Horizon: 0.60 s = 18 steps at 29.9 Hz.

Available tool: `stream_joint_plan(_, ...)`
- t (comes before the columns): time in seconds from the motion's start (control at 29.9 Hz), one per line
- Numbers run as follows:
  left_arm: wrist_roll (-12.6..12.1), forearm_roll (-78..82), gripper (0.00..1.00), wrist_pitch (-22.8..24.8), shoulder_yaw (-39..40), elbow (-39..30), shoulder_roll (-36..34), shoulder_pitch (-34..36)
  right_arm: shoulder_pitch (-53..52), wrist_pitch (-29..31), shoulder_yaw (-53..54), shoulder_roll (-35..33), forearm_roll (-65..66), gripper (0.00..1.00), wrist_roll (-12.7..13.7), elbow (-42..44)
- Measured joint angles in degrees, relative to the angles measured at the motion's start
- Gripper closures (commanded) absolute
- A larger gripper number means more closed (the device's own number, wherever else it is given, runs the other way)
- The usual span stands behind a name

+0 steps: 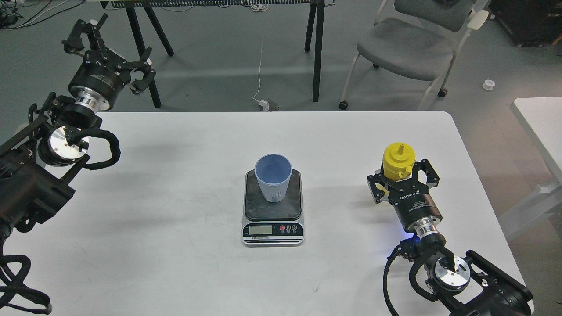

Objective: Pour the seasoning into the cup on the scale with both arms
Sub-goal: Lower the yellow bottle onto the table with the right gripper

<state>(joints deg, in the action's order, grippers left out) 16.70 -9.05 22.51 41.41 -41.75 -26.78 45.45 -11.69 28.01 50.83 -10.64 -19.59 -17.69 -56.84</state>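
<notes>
The light blue cup [273, 176] stands upright on the scale [272, 230], a dark platform with an LCD front, at the middle of the white table [175, 184]. The yellow seasoning bottle [398, 160] stands upright at the right of the table, nozzle up, well right of the cup. My right gripper [400, 175] is shut around the bottle's middle from the near side; the tethered cap is hidden. My left gripper [109, 46] is open and empty, raised beyond the table's far left corner.
A grey chair [408, 44] and black trestle legs [317, 48] stand on the floor behind the table. A second white table [540, 123] is at the right edge. A white cable [261, 66] runs down the floor.
</notes>
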Motion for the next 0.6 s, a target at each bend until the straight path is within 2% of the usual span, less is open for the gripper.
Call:
stream_joint_plan(0.17,0.05,0.05,0.01,-0.05,-0.01,-0.08,0.11,0.0,0.14,0.0,-0.02,-0.15,-0.01,0.49,0.02,0.06)
stream_joint_plan(0.37,0.13,0.14,0.01,-0.17,-0.11,-0.09,0.17,0.0,0.73,0.0,-0.06,-0.17,-0.01,0.46,0.03,0.06)
stream_joint_plan(0.6,0.13,0.18,0.01,-0.33,-0.18,-0.09,0.45,0.05,1.14,0.0,-0.04,-0.17,-0.01,0.37,-0.02,0.68)
